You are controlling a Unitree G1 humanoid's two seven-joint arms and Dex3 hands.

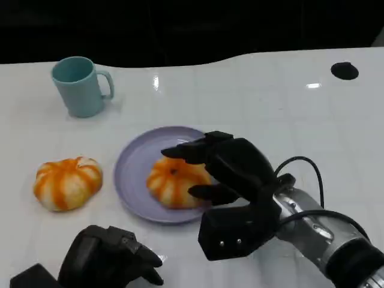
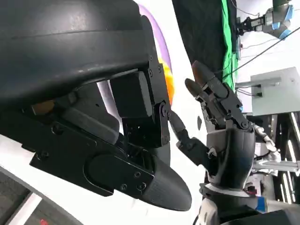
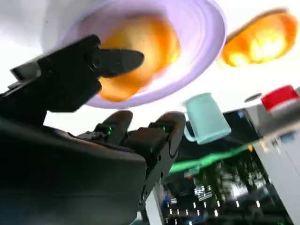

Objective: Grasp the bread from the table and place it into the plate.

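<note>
An orange-and-white striped bread [image 1: 174,180] lies in the lavender plate [image 1: 135,165] at the table's middle. My right hand [image 1: 234,168] hangs over the bread's right side with fingers spread above its top and the thumb beside it, holding nothing. In the right wrist view the bread [image 3: 140,51] rests in the plate [image 3: 199,42] beyond the fingers [image 3: 112,61], with a gap between them. A second, similar bread [image 1: 67,182] sits on the table left of the plate. My left hand [image 1: 108,258] rests low at the front left, empty.
A teal mug [image 1: 78,86] stands at the back left. A small black disc [image 1: 344,71] lies at the back right. The white table's far edge runs along the top. The left wrist view shows my right hand [image 2: 225,122] beside the plate's rim [image 2: 159,33].
</note>
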